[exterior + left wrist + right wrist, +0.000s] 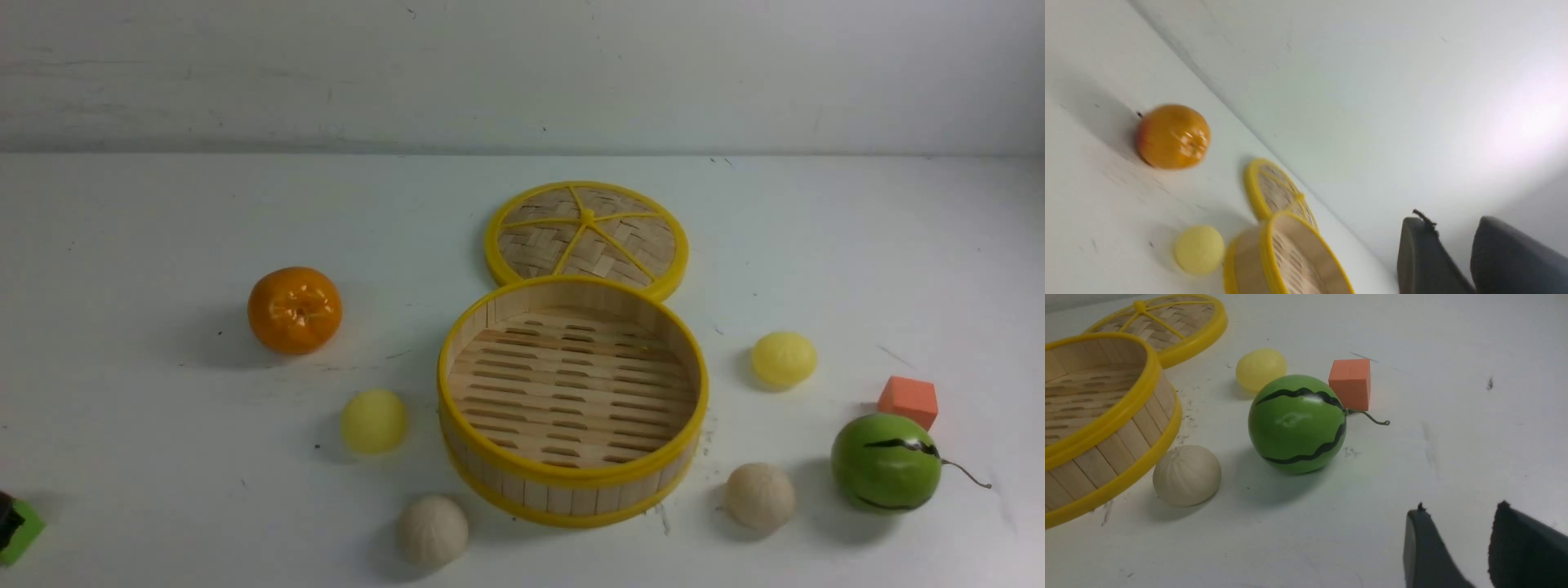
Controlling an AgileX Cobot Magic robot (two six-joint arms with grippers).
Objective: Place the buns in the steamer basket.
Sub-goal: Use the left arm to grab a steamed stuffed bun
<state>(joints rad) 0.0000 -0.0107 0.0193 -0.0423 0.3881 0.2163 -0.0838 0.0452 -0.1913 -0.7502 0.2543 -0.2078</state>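
Checking in from the remote desk, biggest stuff first. The white table (163, 212) has the steamer basket (571, 494) about dead centre, so I'm using it as my clock dial. It's upright and empty with the slotted floor all bare, so none of the buns are in yet. The woven lid (588, 233) lies flat at 12, its near edge hidden behind the basket rim. The green melon ball (886, 461) is out between 3 and 4 and the orange (294, 310) is at 10. Both are well apart from the basket, and neither is my problem.

All four buns are on the table around the basket:
- the left yellow bun (373, 420) is at 9, just beside the basket
- the left cream bun (433, 531) is at 7
- the right yellow bun (784, 359) is at 3
- the right cream bun (759, 496) is at 4, near the melon ball

A little orange cube (908, 400) sits further out at 3.

The left gripper (1453, 228) and the right gripper (1461, 510) both have their jaws parted with nothing between them.

My guess on handling is light, probably squishy toys. They're round, so they'll roll if nudged. I'd come straight down and pinch across the widest part. The pleated cream ones should give some bite, while the smooth yellow ones look slicker.
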